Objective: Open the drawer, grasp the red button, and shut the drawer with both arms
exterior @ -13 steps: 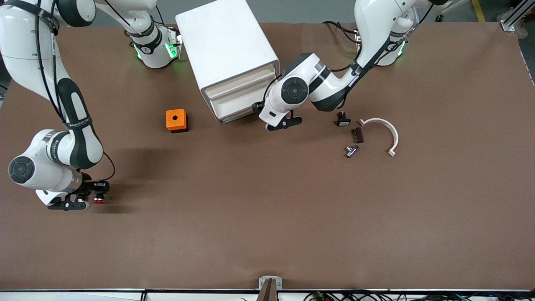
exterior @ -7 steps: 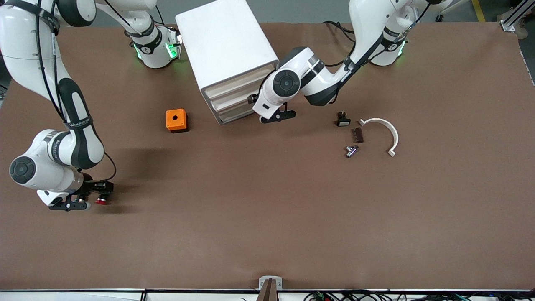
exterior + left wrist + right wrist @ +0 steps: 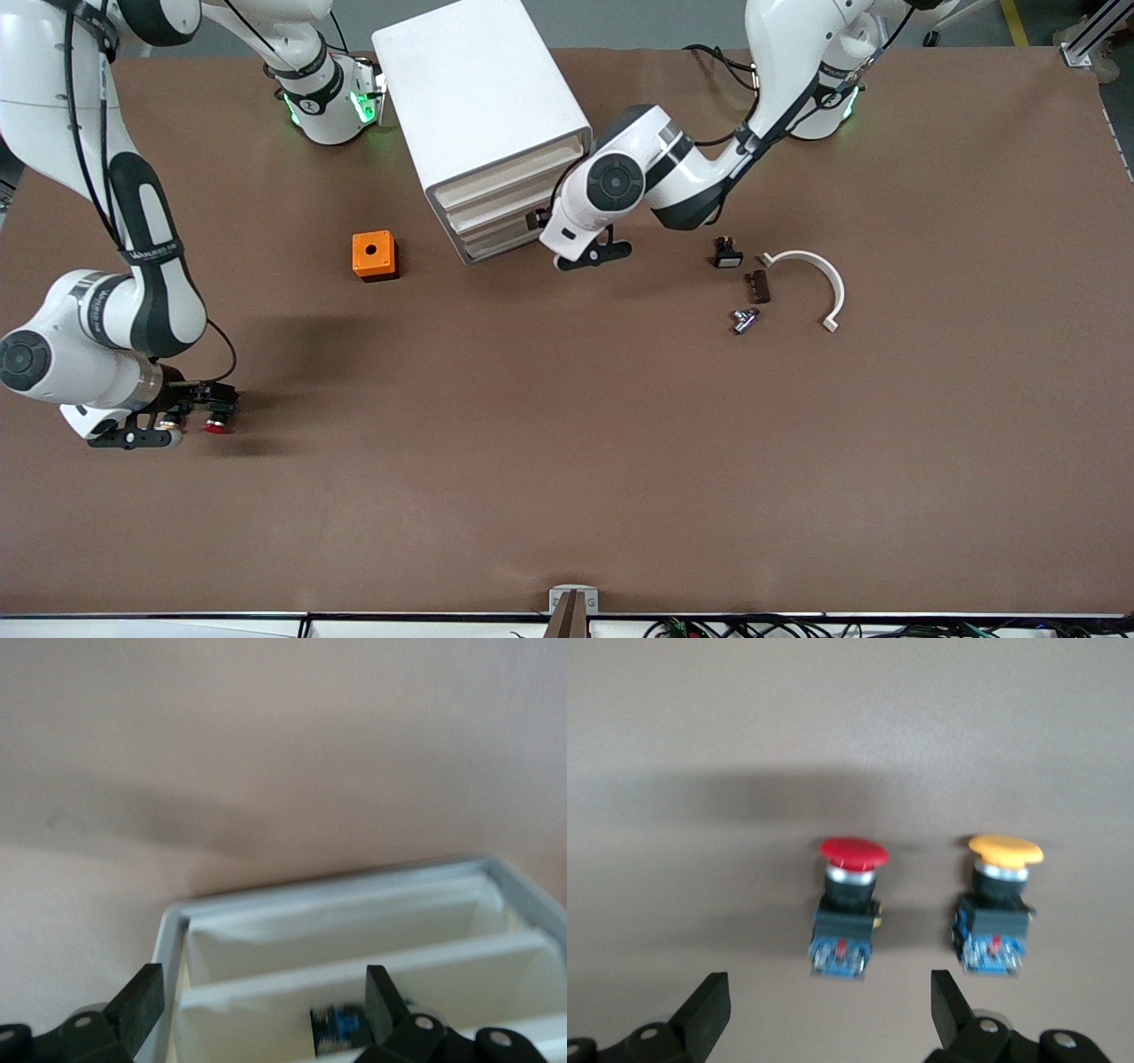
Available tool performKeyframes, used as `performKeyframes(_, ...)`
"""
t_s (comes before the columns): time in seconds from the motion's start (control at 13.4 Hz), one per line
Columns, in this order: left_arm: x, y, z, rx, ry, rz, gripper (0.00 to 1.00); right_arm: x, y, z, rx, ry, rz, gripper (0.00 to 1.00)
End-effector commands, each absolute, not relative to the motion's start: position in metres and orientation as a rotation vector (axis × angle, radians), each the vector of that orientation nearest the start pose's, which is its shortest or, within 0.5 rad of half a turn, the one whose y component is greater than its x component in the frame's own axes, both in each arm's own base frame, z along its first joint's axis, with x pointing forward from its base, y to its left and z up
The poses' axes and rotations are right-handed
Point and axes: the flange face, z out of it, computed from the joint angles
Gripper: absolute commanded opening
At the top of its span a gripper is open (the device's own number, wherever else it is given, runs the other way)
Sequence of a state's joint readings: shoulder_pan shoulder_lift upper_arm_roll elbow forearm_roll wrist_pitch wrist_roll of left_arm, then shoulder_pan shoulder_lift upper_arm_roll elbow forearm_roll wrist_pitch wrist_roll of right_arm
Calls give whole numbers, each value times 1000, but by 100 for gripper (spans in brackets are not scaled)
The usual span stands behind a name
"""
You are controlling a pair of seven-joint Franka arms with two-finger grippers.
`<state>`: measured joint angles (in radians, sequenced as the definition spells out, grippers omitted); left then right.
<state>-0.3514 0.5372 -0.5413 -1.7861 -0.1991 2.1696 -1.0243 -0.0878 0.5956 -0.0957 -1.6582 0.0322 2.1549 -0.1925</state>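
The red-capped button (image 3: 214, 426) lies on the table near the right arm's end. In the right wrist view the button (image 3: 850, 904) is just ahead of my right gripper (image 3: 828, 1014), which is open and apart from it. In the front view the right gripper (image 3: 205, 400) is raised clear of the button. The white cabinet (image 3: 478, 106) stands between the arm bases, and its drawers (image 3: 494, 229) look pushed in. My left gripper (image 3: 537, 220) is open at the drawer fronts. The left wrist view shows its open gripper (image 3: 261, 1014) before a drawer (image 3: 354, 988) with a small black-and-blue part (image 3: 338, 1028) inside.
A like button with an orange-yellow cap (image 3: 999, 904) lies beside the red one. An orange cube with a hole (image 3: 374, 254) sits to the left of the cabinet in the front view. Toward the left arm's end lie a small black part (image 3: 727, 255), a brown piece (image 3: 757, 285), a metal part (image 3: 744, 320) and a white curved piece (image 3: 815, 270).
The left gripper moved in against the cabinet and the lowest drawer slid in, then it drew back slightly. The right gripper drew back from the red button, which stays on the table.
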Motion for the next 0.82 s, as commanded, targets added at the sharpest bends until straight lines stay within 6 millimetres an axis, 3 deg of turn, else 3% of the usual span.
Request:
performKeyframes(0.0, 471, -447, 315, -3225, -637, 542, 100, 651, -98, 323, -3121, -34, 205, 100)
performKeyframes(0.15, 513, -400, 346, -3235, -726, 385, 100, 642, -82, 365, -3111, -59, 220, 100)
performKeyframes(0.3, 535, -360, 377, -3209, -753, 251, 100, 631, -61, 409, -3106, -106, 222, 100)
performKeyframes(0.45, 556, -314, 410, -3173, -813, 160, 100, 619, -36, 469, -3103, -166, 198, 100)
performKeyframes(0.75, 585, -249, 457, -3120, -721, 36, 100, 590, -38, 549, -3104, -151, 92, 100)
